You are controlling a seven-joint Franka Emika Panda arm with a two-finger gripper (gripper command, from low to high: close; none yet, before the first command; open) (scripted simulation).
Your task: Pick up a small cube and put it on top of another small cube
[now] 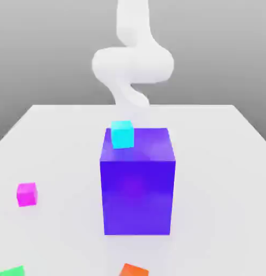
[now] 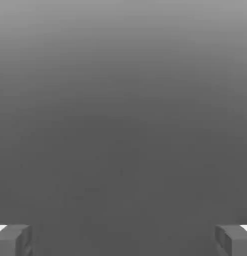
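A small cyan cube (image 1: 122,134) appears to rest on the top face of a large blue-purple block (image 1: 137,194), near that face's far corner on the exterior view's left. On the table to the exterior view's left lies a small magenta cube (image 1: 26,194). A green cube (image 1: 11,271) and an orange cube (image 1: 134,270) are cut off by the near edge of the picture. In the hand view my gripper (image 2: 123,241) is open, its grey fingertips (image 2: 13,240) far apart with nothing between them, against a plain grey background.
The white arm (image 1: 133,62) rises behind the large block at the far side of the white table (image 1: 210,161). The large block stands in the middle of the table as a tall obstacle.
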